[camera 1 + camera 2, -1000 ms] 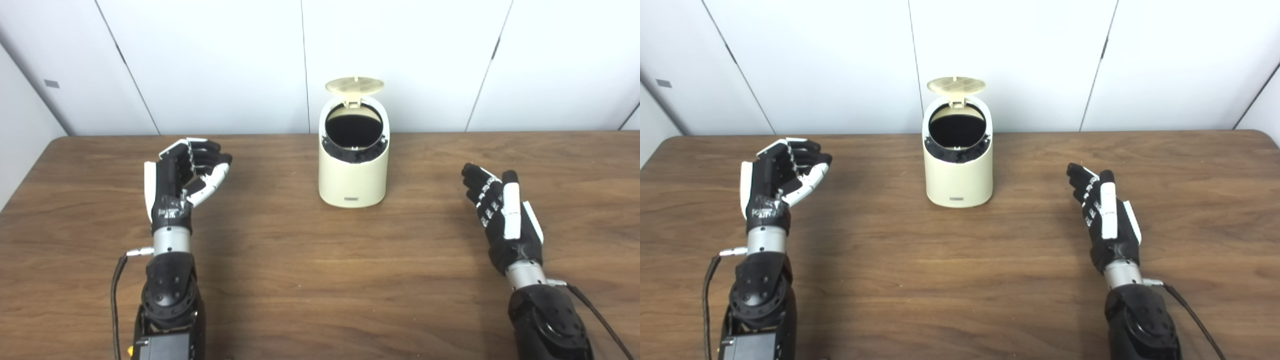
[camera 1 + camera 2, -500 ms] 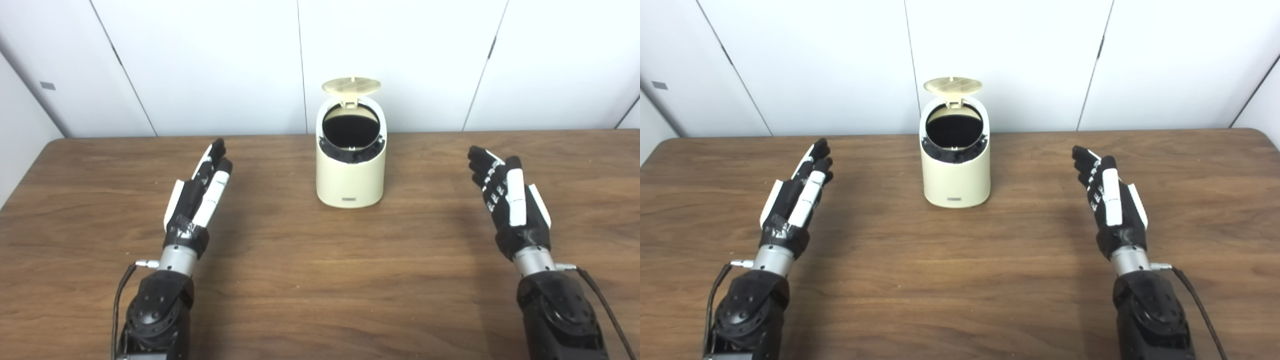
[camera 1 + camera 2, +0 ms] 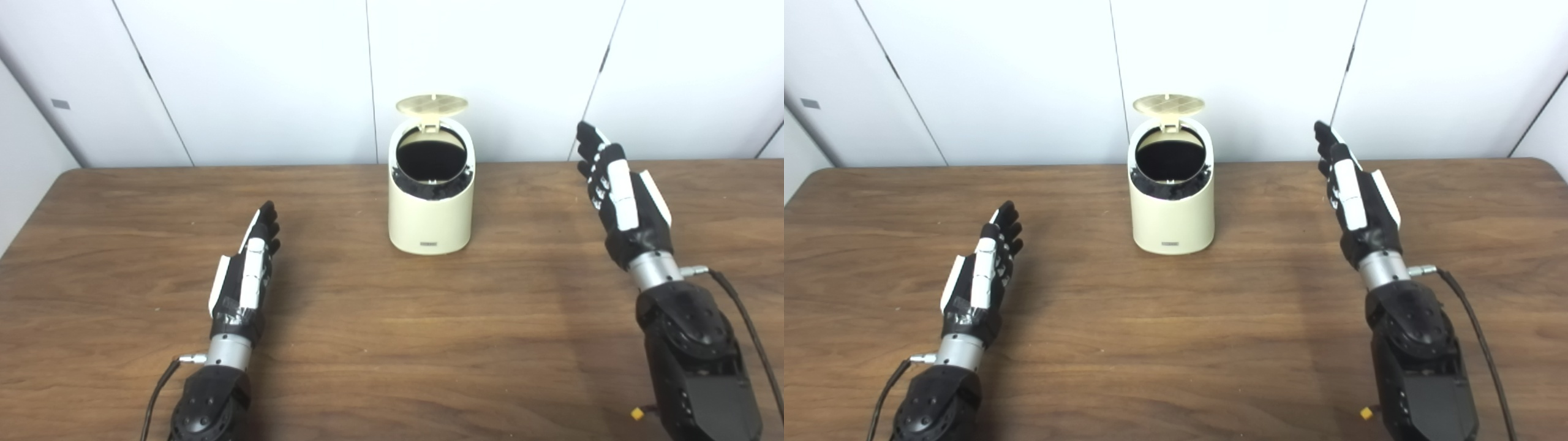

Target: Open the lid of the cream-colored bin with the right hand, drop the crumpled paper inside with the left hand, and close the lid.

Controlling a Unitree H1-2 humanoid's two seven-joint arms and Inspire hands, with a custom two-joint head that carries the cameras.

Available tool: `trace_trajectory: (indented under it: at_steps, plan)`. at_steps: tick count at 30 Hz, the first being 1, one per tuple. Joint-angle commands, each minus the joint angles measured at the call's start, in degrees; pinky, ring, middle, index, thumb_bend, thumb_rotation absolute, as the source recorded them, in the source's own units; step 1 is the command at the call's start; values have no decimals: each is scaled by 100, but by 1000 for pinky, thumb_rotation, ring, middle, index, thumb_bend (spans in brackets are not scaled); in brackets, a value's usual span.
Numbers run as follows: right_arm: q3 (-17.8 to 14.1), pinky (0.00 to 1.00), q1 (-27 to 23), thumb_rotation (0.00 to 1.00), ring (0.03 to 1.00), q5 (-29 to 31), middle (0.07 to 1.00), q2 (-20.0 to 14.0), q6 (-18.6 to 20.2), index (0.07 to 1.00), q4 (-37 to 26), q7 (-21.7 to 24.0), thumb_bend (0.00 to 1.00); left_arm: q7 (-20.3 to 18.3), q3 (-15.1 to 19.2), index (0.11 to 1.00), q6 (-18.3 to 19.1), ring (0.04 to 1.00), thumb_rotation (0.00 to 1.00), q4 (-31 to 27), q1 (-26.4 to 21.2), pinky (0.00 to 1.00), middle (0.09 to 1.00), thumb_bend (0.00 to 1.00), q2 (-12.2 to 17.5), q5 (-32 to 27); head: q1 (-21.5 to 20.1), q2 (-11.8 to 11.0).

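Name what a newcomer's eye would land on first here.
The cream-colored bin stands at the table's far middle, its lid flipped up and the dark inside exposed. The right robot hand is raised open beside it; the left robot hand lies low and open, empty.

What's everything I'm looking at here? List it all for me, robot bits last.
bin: one, cream, standing at the table's middle toward the back.
lid: one, cream, flipped up behind the bin's dark opening.
table: one, brown wood, filling the foreground.
wall panels: white, behind the table.
crumpled paper: none visible.
left hand: one, black and white, low over the table, fingers straight, empty.
right hand: one, black and white, raised right of the bin, empty.
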Motion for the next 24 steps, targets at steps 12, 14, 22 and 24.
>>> trace_trajectory:
  at_steps: [12, 14, 22, 24]
  plan:
    - [816, 882, -1299, 1000, 943, -1325, 943, -439, 591, 880, -353, 357, 571, 258, -157, 1000, -726, 1000, 1000, 442, 118, 1000, 1000, 518, 4, 505, -249, -84]
    - [980, 868, -1432, 1000, 943, -1603, 947, -512, 734, 887, -389, 436, 574, 248, -176, 1000, -776, 1000, 1000, 507, 140, 1000, 1000, 527, 22, 497, -259, -82]
    - [1403, 897, -1901, 1000, 946, -2222, 946, -639, 658, 906, -242, 680, 564, 160, -238, 1000, -818, 1000, 977, 593, 171, 1000, 1000, 520, 64, 378, -317, -169]
    - [1476, 903, -2016, 1000, 947, -2339, 944, -633, 702, 904, -192, 716, 563, 164, -252, 1000, -824, 1000, 984, 609, 169, 1000, 1000, 517, 70, 391, -351, -189]
